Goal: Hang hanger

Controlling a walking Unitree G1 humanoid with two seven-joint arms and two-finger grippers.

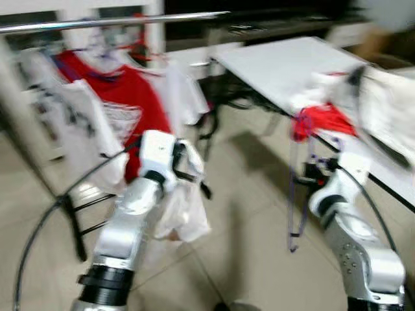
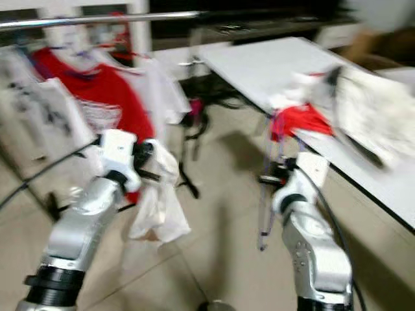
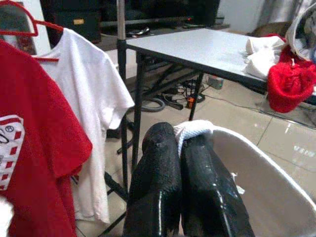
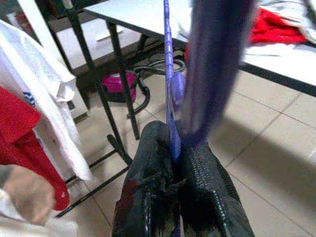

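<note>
My right pincer had its two black fingers pressed together on the thin purple hanger, which rose straight up out of the pinch; from the head camera I saw that hanger dangling in front of the near edge of the white counter, above the tiled floor. A red garment lay bunched on the counter's edge just above the hanger, with white clothes heaped beside it.

My left pincer was closed too, its fingers nipping a fold of white cloth, and the rest of that white garment hung down from the raised left arm. Beyond it stood the clothes rack, its metal rail running across the top of my view. A red T-shirt with a white print hung there on a purple hanger, and a white T-shirt hung next to it, close to the rack's dark upright post. The head views were blurred.
</note>
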